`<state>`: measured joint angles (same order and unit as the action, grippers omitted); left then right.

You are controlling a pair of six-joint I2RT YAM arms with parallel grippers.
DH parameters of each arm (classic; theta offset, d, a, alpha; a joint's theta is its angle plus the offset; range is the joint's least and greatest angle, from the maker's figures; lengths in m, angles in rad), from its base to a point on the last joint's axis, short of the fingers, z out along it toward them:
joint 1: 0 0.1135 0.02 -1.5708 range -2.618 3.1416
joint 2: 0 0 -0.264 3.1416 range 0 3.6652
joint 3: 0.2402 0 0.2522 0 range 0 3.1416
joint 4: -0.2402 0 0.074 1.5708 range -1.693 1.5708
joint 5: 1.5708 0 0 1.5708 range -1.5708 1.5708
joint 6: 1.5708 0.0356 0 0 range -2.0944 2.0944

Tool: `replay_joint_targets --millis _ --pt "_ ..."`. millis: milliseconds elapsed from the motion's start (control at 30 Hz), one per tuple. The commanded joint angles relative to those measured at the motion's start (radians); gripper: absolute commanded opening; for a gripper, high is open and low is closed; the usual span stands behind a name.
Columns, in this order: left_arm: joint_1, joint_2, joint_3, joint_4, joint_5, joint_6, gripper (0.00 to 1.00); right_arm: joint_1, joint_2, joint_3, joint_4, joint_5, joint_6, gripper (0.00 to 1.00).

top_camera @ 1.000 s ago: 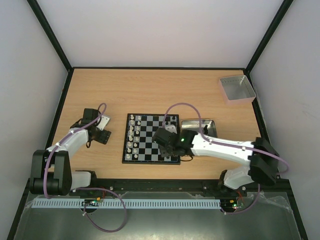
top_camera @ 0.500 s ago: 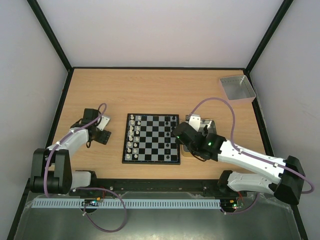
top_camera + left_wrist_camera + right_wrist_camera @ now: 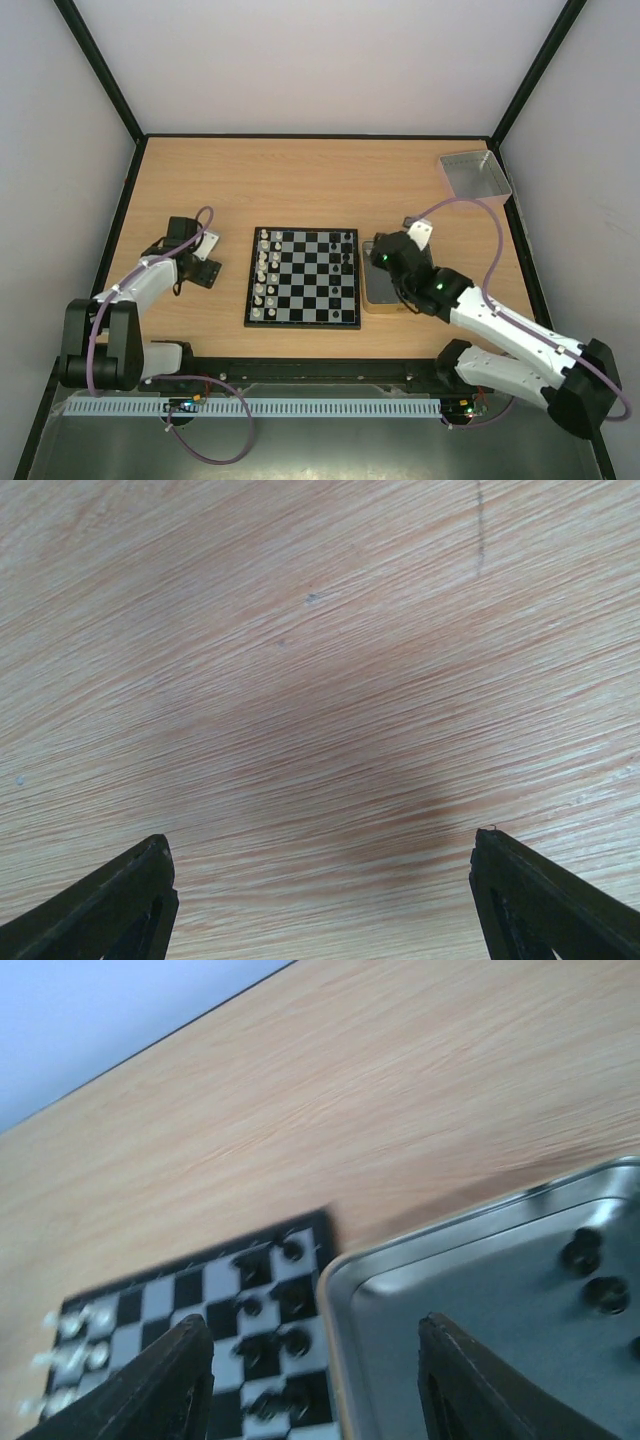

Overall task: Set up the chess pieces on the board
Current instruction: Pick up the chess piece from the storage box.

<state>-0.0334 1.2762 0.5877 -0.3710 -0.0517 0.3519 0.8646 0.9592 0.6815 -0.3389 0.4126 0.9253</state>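
Right gripper (image 3: 312, 1345), jaws apart, hovers over the tin (image 3: 500, 1295).

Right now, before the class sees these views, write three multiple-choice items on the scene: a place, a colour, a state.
1. Where does the tin lie relative to the board? A left of it; B right of it; C on it.
2. The chess pieces along the board's left edge are: A whitish; B black; C red.
3. The left gripper is: A shut on a pawn; B shut, empty; C open, empty.
B: the tin lies beside the board's right edge. A: pale rows stand there. C: its jaws stand apart over the table.
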Motion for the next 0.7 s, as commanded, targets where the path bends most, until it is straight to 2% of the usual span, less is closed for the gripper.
replay_joint_targets --millis 0,67,167,433,667 --pt "-0.030 0.028 -0.008 -0.001 -0.031 -0.018 0.80 -0.222 0.059 -0.031 0.089 -0.165 -0.062 0.53" --pt "-0.040 0.023 -0.007 0.000 -0.038 -0.022 0.80 -0.357 0.150 0.009 0.076 -0.295 -0.082 0.51" --pt "-0.045 0.008 -0.007 -0.002 -0.041 -0.025 0.80 -0.448 0.284 0.114 0.001 -0.383 -0.107 0.49" --pt "-0.045 -0.024 -0.006 -0.006 -0.036 -0.024 0.80 -0.533 0.489 0.347 -0.200 -0.450 -0.144 0.45" --pt "-0.043 -0.066 -0.015 0.011 -0.047 -0.022 0.80 -0.610 0.515 0.421 -0.322 -0.493 -0.232 0.44"
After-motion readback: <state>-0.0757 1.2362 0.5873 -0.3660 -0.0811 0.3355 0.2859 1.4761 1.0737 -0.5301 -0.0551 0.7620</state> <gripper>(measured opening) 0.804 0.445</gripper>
